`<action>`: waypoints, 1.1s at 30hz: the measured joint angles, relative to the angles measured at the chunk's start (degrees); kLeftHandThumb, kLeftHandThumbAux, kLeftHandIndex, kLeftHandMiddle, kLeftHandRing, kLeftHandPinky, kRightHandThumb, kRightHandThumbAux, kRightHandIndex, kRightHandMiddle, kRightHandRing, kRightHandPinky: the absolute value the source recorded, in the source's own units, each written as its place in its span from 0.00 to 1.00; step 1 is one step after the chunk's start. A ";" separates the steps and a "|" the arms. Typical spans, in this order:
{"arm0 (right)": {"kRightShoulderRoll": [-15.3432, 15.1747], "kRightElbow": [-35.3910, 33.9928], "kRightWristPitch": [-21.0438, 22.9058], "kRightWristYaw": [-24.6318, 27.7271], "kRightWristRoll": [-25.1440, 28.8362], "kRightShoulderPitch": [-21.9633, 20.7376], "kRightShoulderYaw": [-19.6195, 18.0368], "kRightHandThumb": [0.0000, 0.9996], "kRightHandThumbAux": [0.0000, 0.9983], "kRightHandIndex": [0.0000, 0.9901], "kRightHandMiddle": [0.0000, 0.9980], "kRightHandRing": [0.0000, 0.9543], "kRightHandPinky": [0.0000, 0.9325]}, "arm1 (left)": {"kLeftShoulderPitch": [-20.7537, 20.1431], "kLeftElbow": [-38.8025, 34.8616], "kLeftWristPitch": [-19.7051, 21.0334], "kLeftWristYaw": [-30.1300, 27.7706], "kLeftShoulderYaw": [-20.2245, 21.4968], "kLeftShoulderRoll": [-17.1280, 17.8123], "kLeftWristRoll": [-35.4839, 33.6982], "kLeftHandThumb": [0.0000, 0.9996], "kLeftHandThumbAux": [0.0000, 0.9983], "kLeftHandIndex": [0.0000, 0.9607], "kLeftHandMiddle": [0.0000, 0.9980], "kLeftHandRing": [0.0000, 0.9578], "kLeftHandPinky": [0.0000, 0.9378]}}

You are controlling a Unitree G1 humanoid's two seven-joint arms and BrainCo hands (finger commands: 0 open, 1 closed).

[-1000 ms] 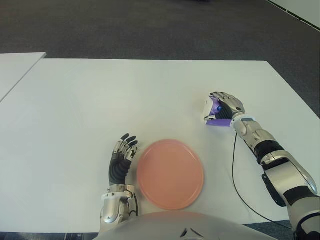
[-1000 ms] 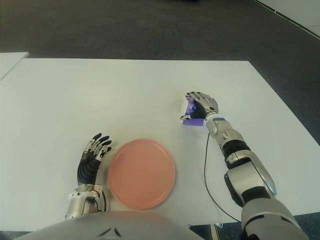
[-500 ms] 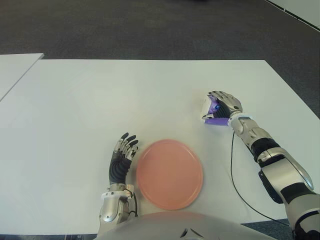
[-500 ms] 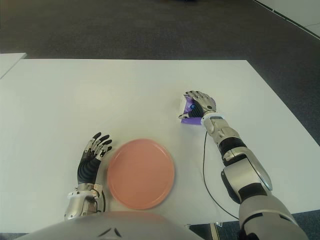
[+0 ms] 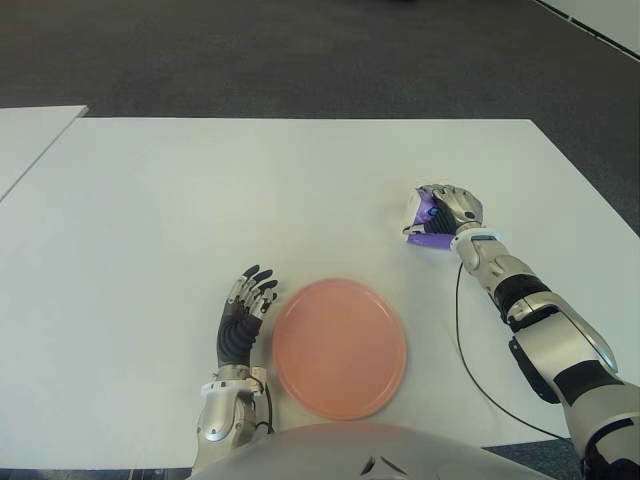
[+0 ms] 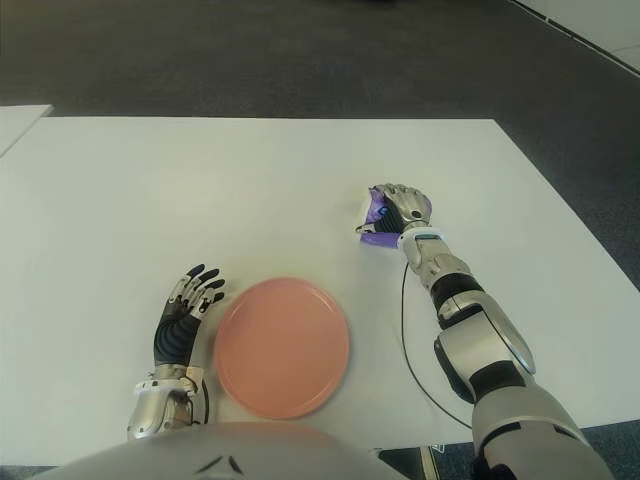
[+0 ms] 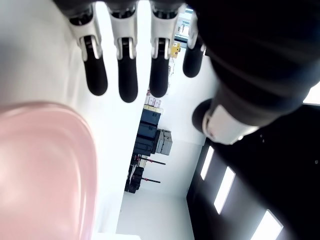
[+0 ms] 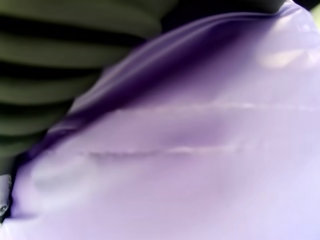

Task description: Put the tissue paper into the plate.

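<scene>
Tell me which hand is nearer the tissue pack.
Right. The right hand is closed over the purple tissue pack; the left hand shows far off, beside the pink plate.

The right arm is being stretched forward and to the right, its hand (image 5: 452, 208) being held palm-sideways with the fingers (image 8: 65, 55) curled tightly in a grasp. The left hand (image 5: 243, 310) is being kept close to the body, fingers (image 7: 127, 75) extended and slightly spread, gripping nothing.
</scene>
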 measured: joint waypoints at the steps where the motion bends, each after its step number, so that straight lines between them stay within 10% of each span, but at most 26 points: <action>1: -0.08 -0.18 0.00 -0.78 -0.12 0.17 0.20 0.70 0.72 0.43 0.67 0.67 0.68 | -0.06 0.00 0.01 0.00 0.10 0.02 0.01 0.31 0.67 0.18 0.25 0.30 0.31; 33: 0.87 -0.46 0.45 -5.42 1.06 1.72 -1.63 0.70 0.73 0.44 0.69 0.68 0.67 | -0.16 0.11 -0.27 0.00 1.29 0.03 0.91 0.29 0.68 0.19 0.25 0.29 0.28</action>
